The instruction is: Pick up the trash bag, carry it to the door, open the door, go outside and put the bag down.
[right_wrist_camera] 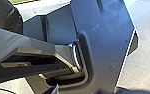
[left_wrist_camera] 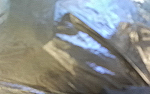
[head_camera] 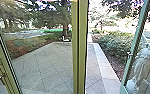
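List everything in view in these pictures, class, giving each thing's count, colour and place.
Trash bag: one, black, beyond the robot's bar
Post: one, yellow-green, upright, mid head view
Glass pane: one, clear, left of post
Glass door: one, green-framed, standing open, right
Pale shape: one, whitish, in or behind door glass, unclear
Paving: grey slabs, outside
Edging strip: one, pale, along the paving
Bushes: uncounted, green, beyond edging
Trees: several, green, brown trunk, background
Wide plate: one, dark blue-grey, robot's own
Jointed bar: one, grey, beside plate, robot's own
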### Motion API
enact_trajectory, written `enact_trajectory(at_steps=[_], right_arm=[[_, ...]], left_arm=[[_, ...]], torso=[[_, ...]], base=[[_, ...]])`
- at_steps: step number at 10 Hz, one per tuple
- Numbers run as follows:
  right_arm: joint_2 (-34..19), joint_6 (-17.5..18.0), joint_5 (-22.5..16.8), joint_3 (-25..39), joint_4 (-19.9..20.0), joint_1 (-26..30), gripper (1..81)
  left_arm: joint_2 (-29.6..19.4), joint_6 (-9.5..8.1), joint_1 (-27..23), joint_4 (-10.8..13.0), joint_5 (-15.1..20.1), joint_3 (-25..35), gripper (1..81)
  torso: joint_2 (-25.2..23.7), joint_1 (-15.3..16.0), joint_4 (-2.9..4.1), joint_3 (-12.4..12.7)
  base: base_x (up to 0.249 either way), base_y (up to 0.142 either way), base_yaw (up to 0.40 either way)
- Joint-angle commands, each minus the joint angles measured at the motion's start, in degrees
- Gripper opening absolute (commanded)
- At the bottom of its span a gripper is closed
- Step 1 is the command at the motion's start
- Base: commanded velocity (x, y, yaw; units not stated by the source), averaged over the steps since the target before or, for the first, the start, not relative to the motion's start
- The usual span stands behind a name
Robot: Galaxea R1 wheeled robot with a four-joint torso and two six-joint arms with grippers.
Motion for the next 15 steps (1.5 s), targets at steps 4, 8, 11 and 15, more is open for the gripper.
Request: enact_trajectory(at_steps=[4,8,11,15], right_arm=[[0.5,-0.3,-2.8,0.3,-0.6,2.4,81.1],[0.6,-0.3,-2.8,0.3,-0.6,2.4,81.1],[0.7,-0.3,-2.8,0.3,-0.6,2.6,81.1],[0.8,-0.3,-2.8,0.3,-0.6,2.6,81.1]], left_arm=[[-0.2,0.2,-3.1,0.7,3.4,0.0,1.0],[-0.2,0.2,-3.1,0.7,3.5,0.0,1.0],[-0.1,0.2,-3.2,0.6,3.6,0.0,1.0],[-0.2,0.2,-3.2,0.4,3.7,0.0,1.0]], torso=[[0.0,0.0,0.0,0.0],[0.0,0.0,0.0,0.0],[0.0,0.0,0.0,0.0],[0.0,0.0,0.0,0.0]], base=[[0.0,0.0,-0.189],[0.0,0.0,-0.203],[0.0,0.0,-0.217],[0.0,0.0,-0.211]])
